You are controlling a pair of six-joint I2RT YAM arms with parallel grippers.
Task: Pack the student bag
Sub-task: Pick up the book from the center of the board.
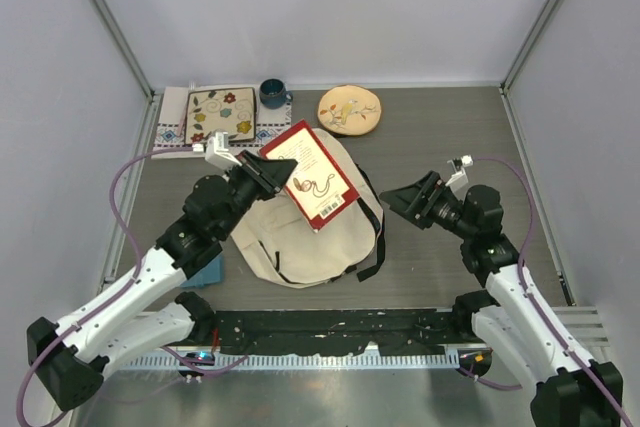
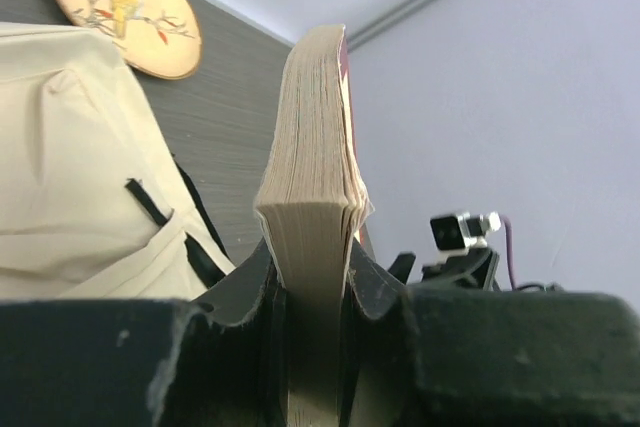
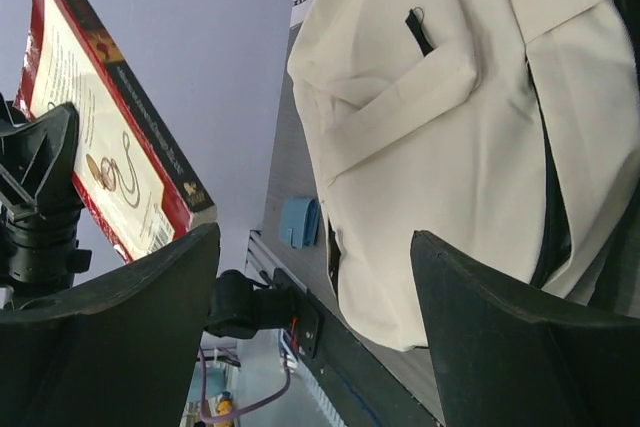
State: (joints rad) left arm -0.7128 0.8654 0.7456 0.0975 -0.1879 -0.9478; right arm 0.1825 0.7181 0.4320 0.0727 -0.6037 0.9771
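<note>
The cream student bag [image 1: 310, 232] with black straps lies flat in the middle of the table; it also shows in the left wrist view [image 2: 70, 177] and the right wrist view [image 3: 450, 137]. My left gripper [image 1: 268, 173] is shut on a red-covered book [image 1: 315, 175] and holds it in the air above the bag's upper part. The book's page edge [image 2: 312, 177] stands between the jaws. The red book also shows in the right wrist view [image 3: 100, 137]. My right gripper [image 1: 408, 197] is open and empty, just right of the bag.
A floral placemat [image 1: 215, 117], a dark blue mug [image 1: 272, 94] and a round yellowish plate [image 1: 350, 109] stand along the back. A blue object [image 1: 205, 269] lies at the front left, also in the right wrist view [image 3: 298, 222]. White walls enclose the table.
</note>
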